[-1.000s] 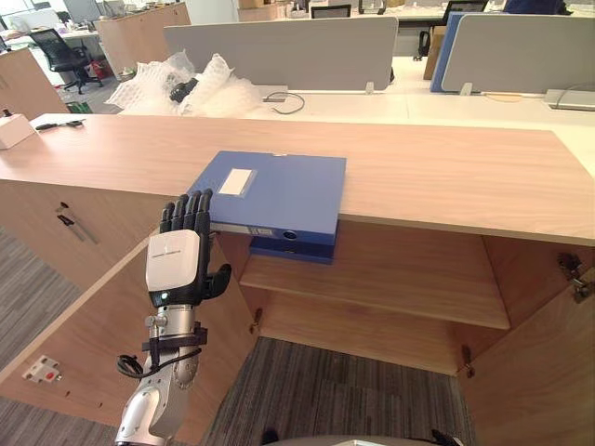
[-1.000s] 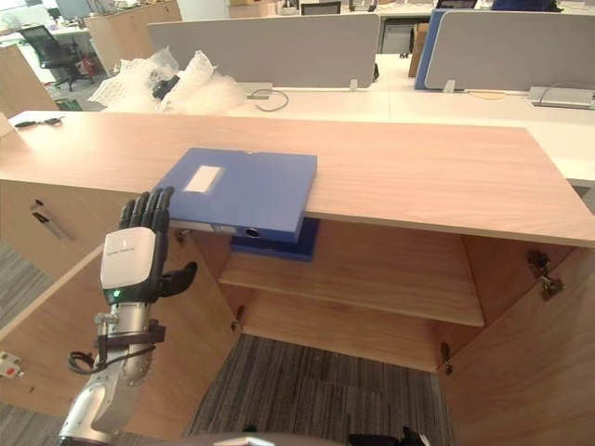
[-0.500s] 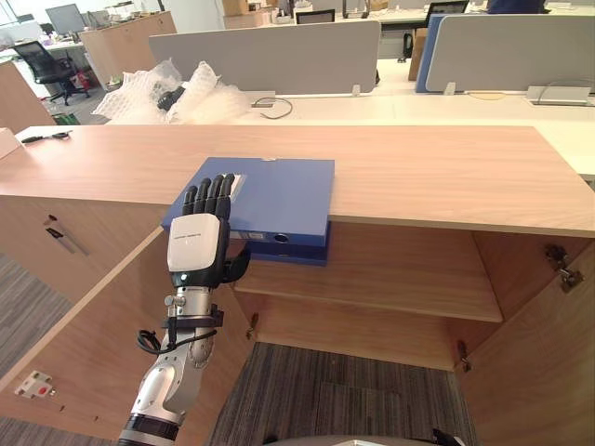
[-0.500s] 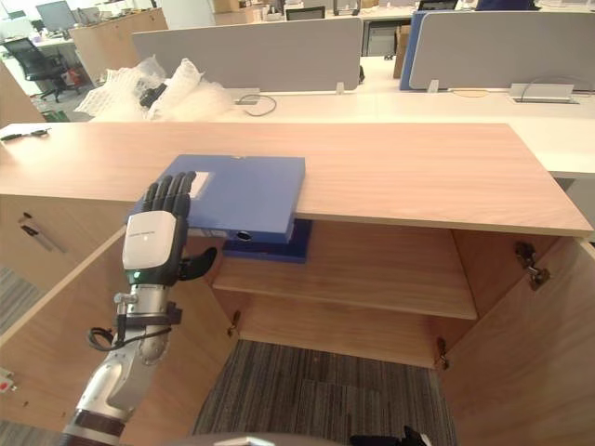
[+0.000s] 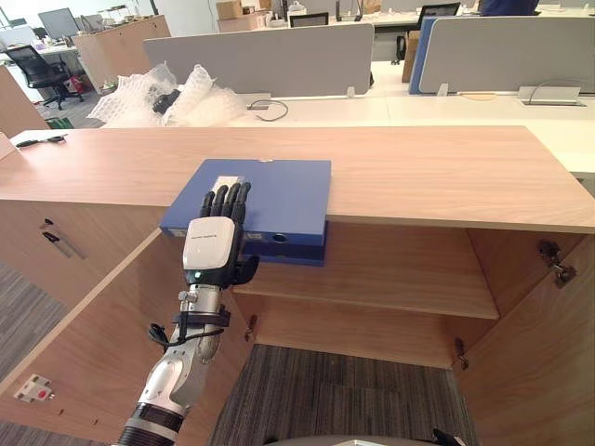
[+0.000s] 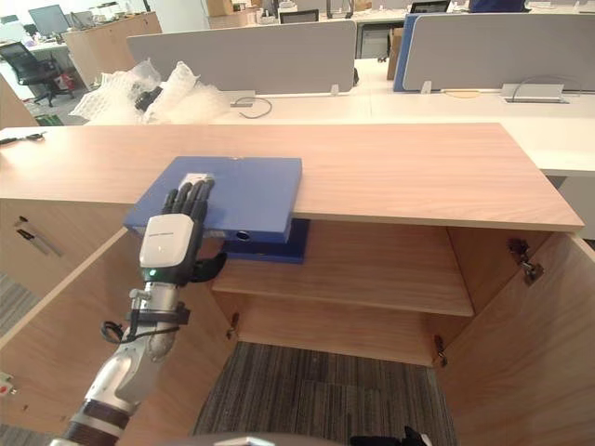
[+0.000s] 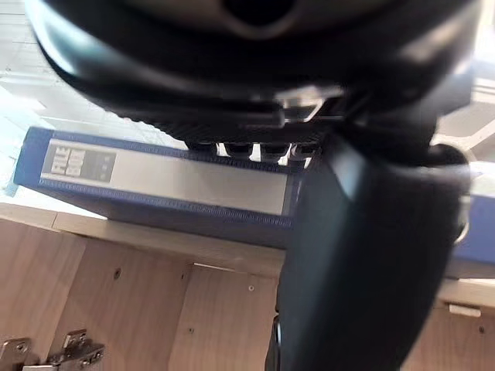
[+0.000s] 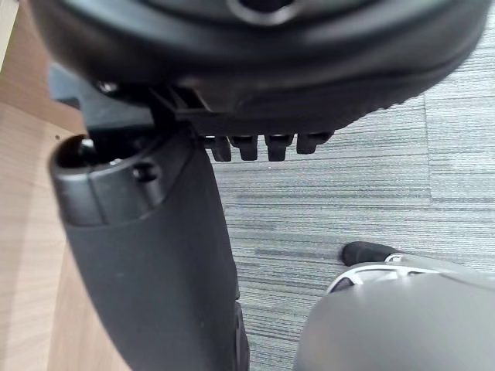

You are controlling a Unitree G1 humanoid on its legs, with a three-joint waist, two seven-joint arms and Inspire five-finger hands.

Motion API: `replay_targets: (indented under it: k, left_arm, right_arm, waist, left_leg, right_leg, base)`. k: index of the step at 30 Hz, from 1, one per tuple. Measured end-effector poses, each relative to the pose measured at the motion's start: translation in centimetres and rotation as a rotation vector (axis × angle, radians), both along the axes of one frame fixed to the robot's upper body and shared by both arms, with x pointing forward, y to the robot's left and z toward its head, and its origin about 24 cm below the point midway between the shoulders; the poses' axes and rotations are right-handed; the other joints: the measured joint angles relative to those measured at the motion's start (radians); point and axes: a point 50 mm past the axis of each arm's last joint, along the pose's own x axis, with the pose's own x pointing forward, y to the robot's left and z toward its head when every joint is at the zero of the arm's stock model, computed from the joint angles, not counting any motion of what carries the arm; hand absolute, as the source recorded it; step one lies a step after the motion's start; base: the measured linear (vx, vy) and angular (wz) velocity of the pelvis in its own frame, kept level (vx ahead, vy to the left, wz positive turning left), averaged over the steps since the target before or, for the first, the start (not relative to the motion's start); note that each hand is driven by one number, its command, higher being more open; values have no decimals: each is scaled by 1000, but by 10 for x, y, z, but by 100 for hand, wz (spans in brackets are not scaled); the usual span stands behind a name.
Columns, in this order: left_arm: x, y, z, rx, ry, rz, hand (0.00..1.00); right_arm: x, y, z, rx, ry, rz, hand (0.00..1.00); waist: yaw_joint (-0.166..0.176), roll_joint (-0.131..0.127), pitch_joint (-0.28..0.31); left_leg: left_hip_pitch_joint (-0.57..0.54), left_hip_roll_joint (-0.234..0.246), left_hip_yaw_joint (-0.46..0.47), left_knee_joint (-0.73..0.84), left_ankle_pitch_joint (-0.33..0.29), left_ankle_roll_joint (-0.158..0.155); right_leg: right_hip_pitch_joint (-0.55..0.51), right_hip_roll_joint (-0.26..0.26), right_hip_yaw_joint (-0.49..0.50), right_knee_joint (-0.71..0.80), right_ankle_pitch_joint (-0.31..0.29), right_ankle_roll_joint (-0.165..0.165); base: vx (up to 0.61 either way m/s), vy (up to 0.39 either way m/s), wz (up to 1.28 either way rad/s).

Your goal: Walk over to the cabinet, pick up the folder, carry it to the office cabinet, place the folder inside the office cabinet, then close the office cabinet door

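Note:
A blue folder (image 5: 279,190) lies flat on the wooden cabinet top (image 5: 418,172), its near edge overhanging the front. My left hand (image 5: 212,249) is raised at the folder's near left corner. Its straight fingers (image 5: 226,200) lie over the folder's top by the white label, and the thumb sits below the edge. In the left wrist view the folder's spine (image 7: 162,182) runs just past the fingers, with the thumb (image 7: 363,255) in front of it. My right hand (image 8: 147,255) hangs open over grey carpet.
The cabinet stands open below, its shelf (image 5: 390,274) holding a second blue folder (image 5: 293,253) right under the first. Open doors flank it on the left (image 5: 93,344) and right (image 5: 548,362). Bubble wrap (image 5: 158,93) and desk dividers lie behind.
My left hand has moved right, from beside the folder's near left corner to having its fingers over the folder's top. The camera has also shifted a little.

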Motion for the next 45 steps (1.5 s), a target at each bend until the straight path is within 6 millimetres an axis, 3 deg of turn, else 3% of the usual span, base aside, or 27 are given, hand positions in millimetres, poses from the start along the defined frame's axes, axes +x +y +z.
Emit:
replay_targets:
  k: [6,16,17,28,32,45]
  left_arm:
    - [12,6,-9,16,46,53,100]
    - [35,6,0,62,36,39,100]
    - [37,5,3,79,28,20,0]
    - [49,-9,24,118,-63,-62,0]
    - [51,-13,43,108,-155,-77,0]
    - [51,-16,31,98,-132,-52,0]
  right_arm:
    - [0,0,0,1,0,0,100]
    - [1,1,0,2,0,1,100]
    - [1,1,0,3,0,1,100]
    - [1,1,0,4,1,-3,100]
    - [4,2,0,4,-7,-1,100]
    - [3,3,0,2,-5,-4,100]
  waist:
    - [-2,-2,0]
    - [-14,-4,-1]
    - [-17,-4,-1]
    - [-28,-5,-1]
    - [-30,-6,-7]
    - [-49,-11,-4]
  left_leg:
    - [3,1,14,0,0,0]
    - [9,2,25,-3,-1,1]
    - [9,2,26,-3,-1,2]
    - [11,3,30,0,-1,2]
    - [15,1,30,-1,-1,2]
    - [20,2,40,-4,-5,1]
  right_leg:
    - [-2,0,9,0,2,0]
    - [-4,-1,26,-7,16,4]
    - [-4,-1,27,-9,17,5]
    - [-3,0,30,-11,20,5]
    - [0,-2,31,-11,20,5]
    - [3,-2,40,-18,21,6]
  base:
    - [-9,5,-3]
    - [-27,13,-5]
    - [-19,11,-4]
    - [-2,2,-1]
    - [-8,3,0]
    - [-3,1,-1]
